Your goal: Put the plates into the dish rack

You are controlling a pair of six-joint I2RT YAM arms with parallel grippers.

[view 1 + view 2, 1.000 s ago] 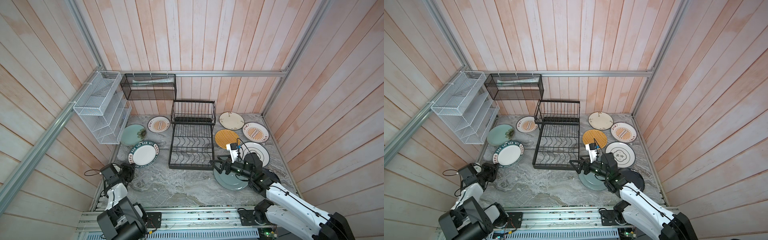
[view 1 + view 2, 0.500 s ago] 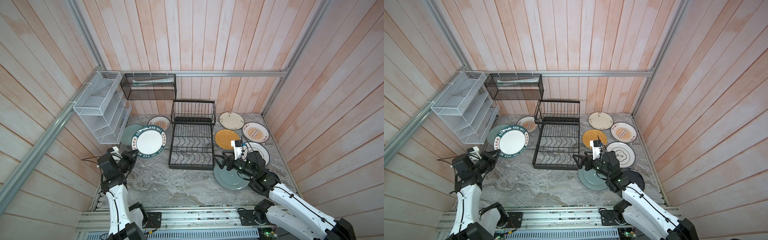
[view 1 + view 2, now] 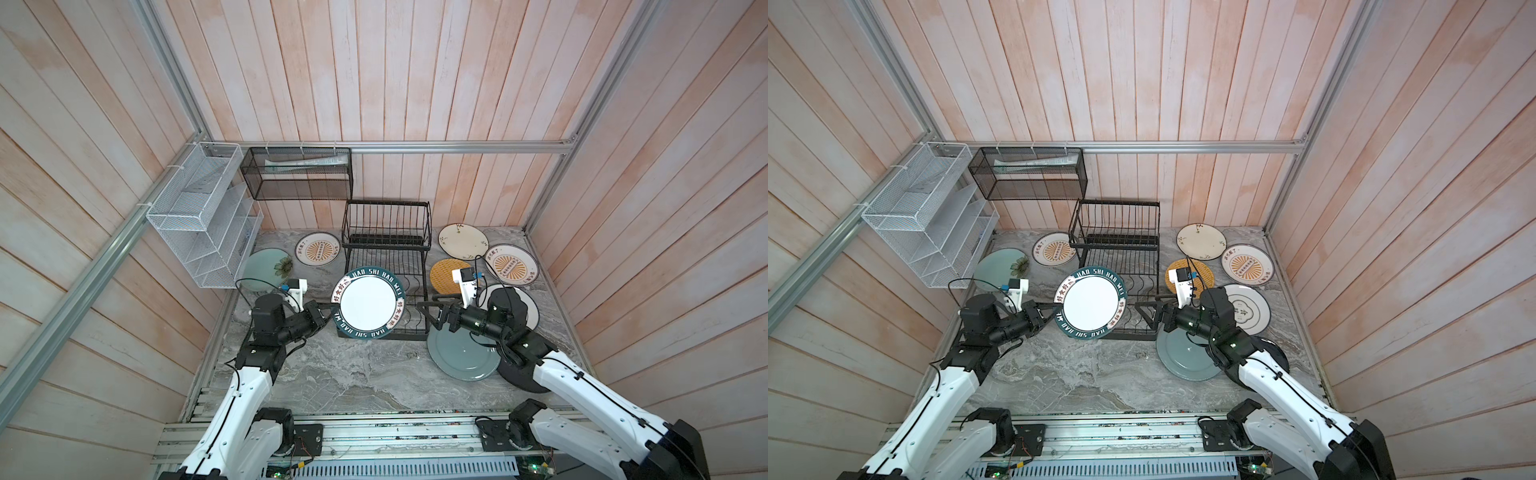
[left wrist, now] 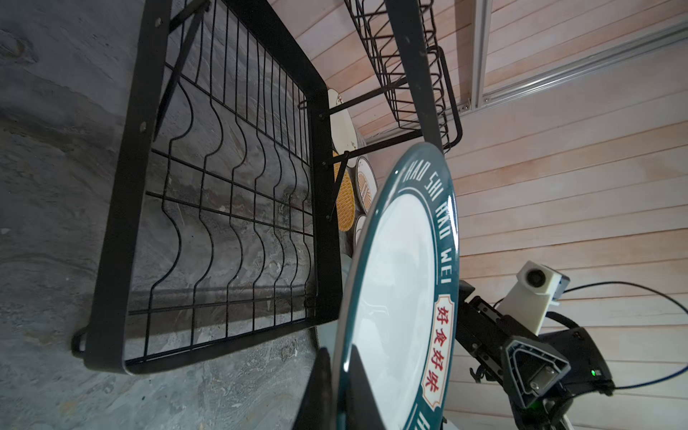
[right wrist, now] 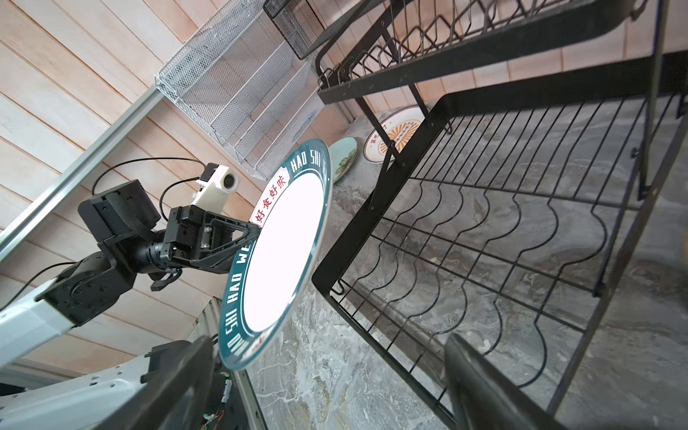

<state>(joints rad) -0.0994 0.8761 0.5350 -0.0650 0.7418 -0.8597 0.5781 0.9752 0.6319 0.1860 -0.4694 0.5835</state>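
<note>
A white mesh organizer (image 3: pixel 199 220) hangs on the side wall, well apart from the left fingers (image 5: pixel 253 232) and higher than them. Just beside it, farther again from those fingers, a black mesh basket (image 3: pixel 299 183) hangs on the back wall. Something pale (image 3: pixel 305 161) lies in it, perhaps folded paper. A grey marbled tabletop (image 3: pixel 353 374) lies below the left fingers and the right fingers (image 5: pixel 480 379). Pale wood planks (image 3: pixel 415 75) line the walls, edged by aluminium rails (image 3: pixel 457 146).
</note>
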